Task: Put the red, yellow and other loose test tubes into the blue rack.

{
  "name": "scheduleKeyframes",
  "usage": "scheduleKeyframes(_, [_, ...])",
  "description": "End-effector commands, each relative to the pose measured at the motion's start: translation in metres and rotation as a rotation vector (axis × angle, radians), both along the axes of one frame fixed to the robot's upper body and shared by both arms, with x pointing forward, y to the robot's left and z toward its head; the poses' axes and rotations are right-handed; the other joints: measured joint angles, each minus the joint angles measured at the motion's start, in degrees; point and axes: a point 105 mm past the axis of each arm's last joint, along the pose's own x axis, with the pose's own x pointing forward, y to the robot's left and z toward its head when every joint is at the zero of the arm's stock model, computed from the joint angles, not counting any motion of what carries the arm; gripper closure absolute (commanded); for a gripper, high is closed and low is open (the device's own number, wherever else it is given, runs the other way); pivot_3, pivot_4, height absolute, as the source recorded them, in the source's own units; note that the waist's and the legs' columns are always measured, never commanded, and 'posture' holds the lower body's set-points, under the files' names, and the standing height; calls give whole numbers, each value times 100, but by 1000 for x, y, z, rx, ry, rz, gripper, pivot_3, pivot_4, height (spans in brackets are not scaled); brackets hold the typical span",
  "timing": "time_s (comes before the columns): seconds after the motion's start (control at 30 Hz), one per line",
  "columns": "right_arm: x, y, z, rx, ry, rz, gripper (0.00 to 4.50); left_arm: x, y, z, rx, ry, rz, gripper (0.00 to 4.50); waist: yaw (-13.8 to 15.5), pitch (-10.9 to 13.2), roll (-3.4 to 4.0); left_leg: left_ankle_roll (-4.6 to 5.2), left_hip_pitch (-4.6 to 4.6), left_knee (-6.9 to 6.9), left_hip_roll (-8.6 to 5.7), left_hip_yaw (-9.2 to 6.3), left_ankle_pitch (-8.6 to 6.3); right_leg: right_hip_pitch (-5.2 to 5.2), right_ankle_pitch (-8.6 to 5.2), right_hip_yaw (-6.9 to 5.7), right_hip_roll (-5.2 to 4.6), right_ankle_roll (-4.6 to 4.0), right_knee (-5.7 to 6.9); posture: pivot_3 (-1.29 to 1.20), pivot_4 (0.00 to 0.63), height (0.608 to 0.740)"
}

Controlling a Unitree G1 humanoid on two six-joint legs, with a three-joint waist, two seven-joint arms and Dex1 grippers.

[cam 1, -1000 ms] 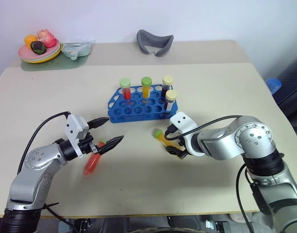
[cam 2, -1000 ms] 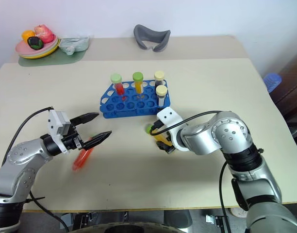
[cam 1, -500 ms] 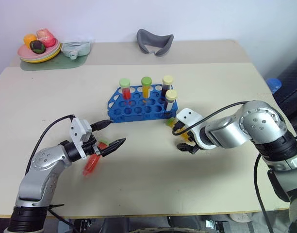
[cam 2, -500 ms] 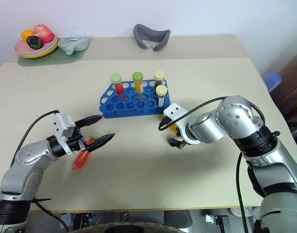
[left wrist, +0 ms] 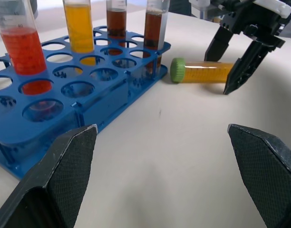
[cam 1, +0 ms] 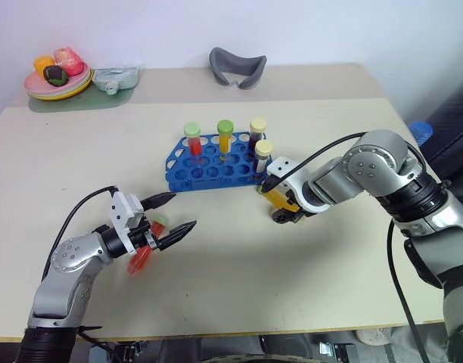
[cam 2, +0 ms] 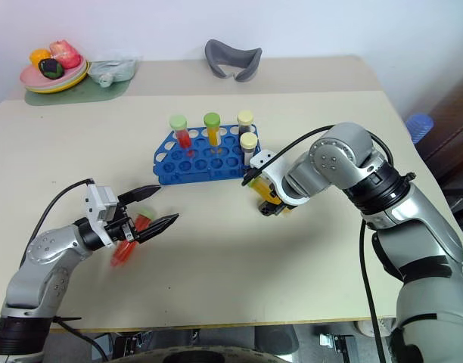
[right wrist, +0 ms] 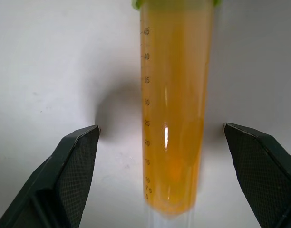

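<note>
Right wrist view: my two fingers stand wide apart on either side of the yellow tube [right wrist: 173, 109], which lies on the table [right wrist: 50, 61] between them; neither pad touches it.
Right gripper: my right gripper [cam 1: 286, 206] points steeply down over the yellow tube, just beside the right end of the blue rack [cam 1: 187, 173]; it grips nothing.
Yellow tube: it lies flat on its side, green cap [left wrist: 177, 70] toward the rack and close to the rack's corner, liquid orange-yellow, with printed graduations along its wall.
Left gripper: my left gripper [cam 1: 172, 216] is level and spread wide, though not fully, aimed toward the rack and holding nothing.
Red tube: the red tube [cam 1: 141, 255] lies on the table beneath my left fingers, at the front left, well apart from the rack; whether a finger touches it I cannot tell.
Blue rack: it stands upright mid-table with four tubes seated in it, a red one [left wrist: 23, 50], a yellow one [left wrist: 79, 28] and two dark brown ones [left wrist: 116, 23]; most of its holes are open.
Far edge: a plate of toy food [cam 1: 57, 74] sits at the left corner, with a grey curved object [cam 1: 238, 66] farther along.
</note>
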Motion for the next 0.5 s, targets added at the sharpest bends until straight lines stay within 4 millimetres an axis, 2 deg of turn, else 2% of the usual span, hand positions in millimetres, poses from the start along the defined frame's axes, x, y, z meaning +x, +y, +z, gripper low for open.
scheduleKeyframes(0.03, [2,-13,-14,-54,37,-47,265,-3,-4,9,0,-43,-9,0,1,-2,-4,0,6,-1,0,0,0,5,0,0,0,0,0,0,150,740])
scheduleKeyframes(0.13, [2,-12,-14,-47,40,-39,1107,-2,-6,12,-1,-44,-8,0,2,-3,-5,0,12,-1,0,0,0,12,0,0,0,0,-2,0,150,740])
scheduleKeyframes(0.27, [3,-9,-12,-37,36,-31,3002,0,-7,14,-1,-47,-11,0,6,-3,-5,0,13,-6,0,0,0,11,-1,0,0,0,-2,0,150,740])
scheduleKeyframes(0.5, [-1,-4,-3,19,30,8,3002,4,-6,14,1,-49,-14,0,6,-2,-4,0,13,-6,0,0,0,10,-1,0,0,0,-2,0,150,740])
